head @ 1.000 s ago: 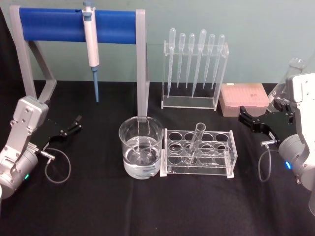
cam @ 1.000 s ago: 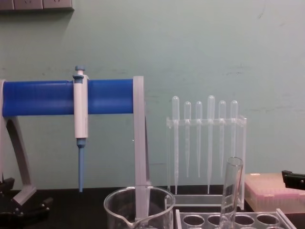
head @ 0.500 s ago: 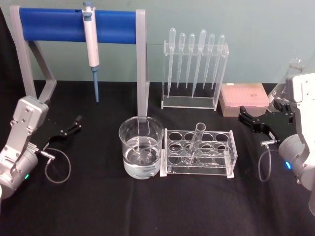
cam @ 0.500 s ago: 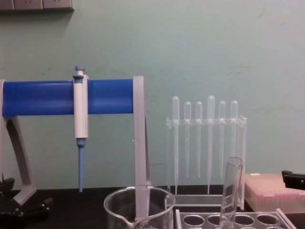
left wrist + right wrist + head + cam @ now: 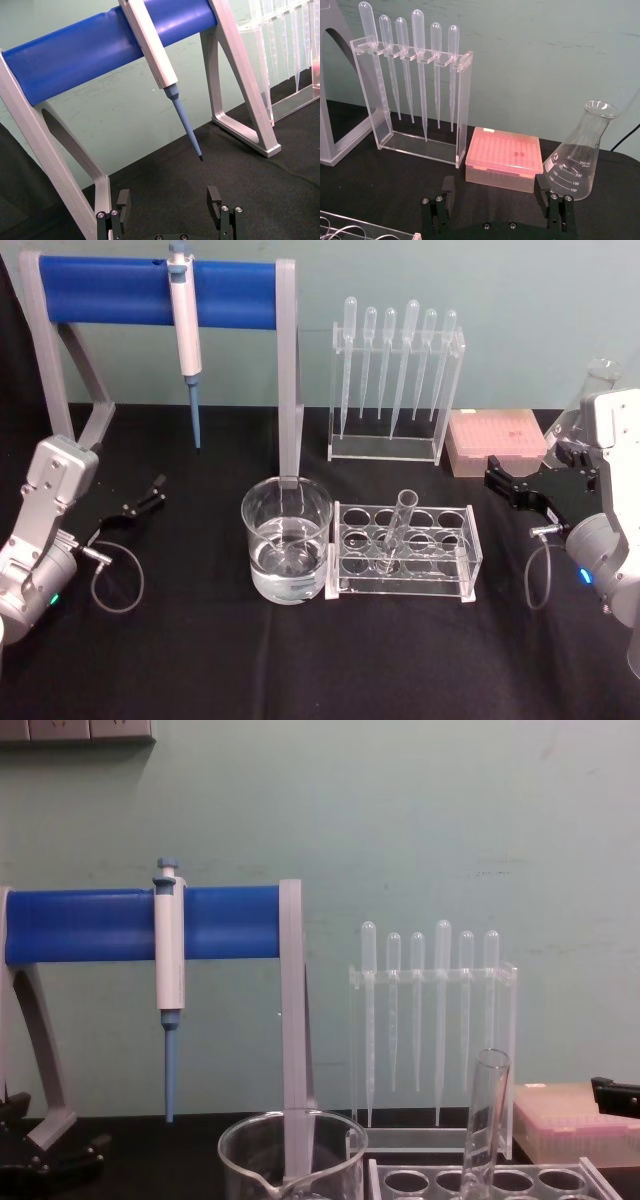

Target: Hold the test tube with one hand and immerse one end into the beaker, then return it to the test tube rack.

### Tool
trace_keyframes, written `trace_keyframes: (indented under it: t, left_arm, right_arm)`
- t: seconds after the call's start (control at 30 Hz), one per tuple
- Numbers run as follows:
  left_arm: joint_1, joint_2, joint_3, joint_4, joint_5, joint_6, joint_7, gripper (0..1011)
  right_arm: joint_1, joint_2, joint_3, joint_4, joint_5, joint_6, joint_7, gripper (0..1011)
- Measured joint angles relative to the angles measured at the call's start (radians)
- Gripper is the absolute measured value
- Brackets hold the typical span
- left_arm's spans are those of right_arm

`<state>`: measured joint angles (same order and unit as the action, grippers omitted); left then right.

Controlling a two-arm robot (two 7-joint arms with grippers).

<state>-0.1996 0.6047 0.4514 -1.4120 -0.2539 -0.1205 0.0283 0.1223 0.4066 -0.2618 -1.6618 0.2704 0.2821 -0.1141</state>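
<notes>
**A:** Centre of the head view, lower half: test tube [image 5: 395, 532] stands tilted in the clear rack [image 5: 404, 550], open rim up, leaning toward the upper right. Beaker [image 5: 287, 552] sits just left of the rack, partly filled with clear liquid, on the black tabletop [image 5: 300, 660].

**B:** Handling notes?

**A:** Judgement only: thin glass, so light, stiff, smooth and breakable. Slippery under hard pads; a firm but gentle pinch is wanted. Best hold looks to be the upper stretch below the rim, which stands clear above the rack. That leaves the rounded bottom free to go into the liquid.

**B:** Left gripper?

**A:** Left gripper [image 5: 150, 494] at mid-left of the head view, low over the tabletop, well apart from the beaker. In its wrist view the fingers [image 5: 123, 199] stand wide apart, holding nothing, pointing toward the blue stand [image 5: 107, 42] and the hanging pipettor [image 5: 150, 42].

**B:** Right gripper?

**A:** Right gripper [image 5: 522, 490] at mid-right of the head view, near the pink tip box [image 5: 497, 440], to the right of the rack and apart from it. Its fingers [image 5: 447, 186] are spread wide, empty, touching nothing. Conical flask [image 5: 580, 155] and pipette holder [image 5: 415, 90] lie beyond them.

**B:** Status?

**A:** Tube not yet grasped. Right gripper is the nearer one to it.
</notes>
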Motion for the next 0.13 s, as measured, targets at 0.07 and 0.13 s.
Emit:
trace_keyframes:
  t: [0.07,0.13]
  left_arm:
    - [0.0,0.0,0.0,0.0,0.0,0.0,0.0,1000]
    - [0.0,0.0,0.0,0.0,0.0,0.0,0.0,1000]
  right_arm:
    - [0.0,0.0,0.0,0.0,0.0,0.0,0.0,1003]
    - [0.0,0.0,0.0,0.0,0.0,0.0,0.0,1003]
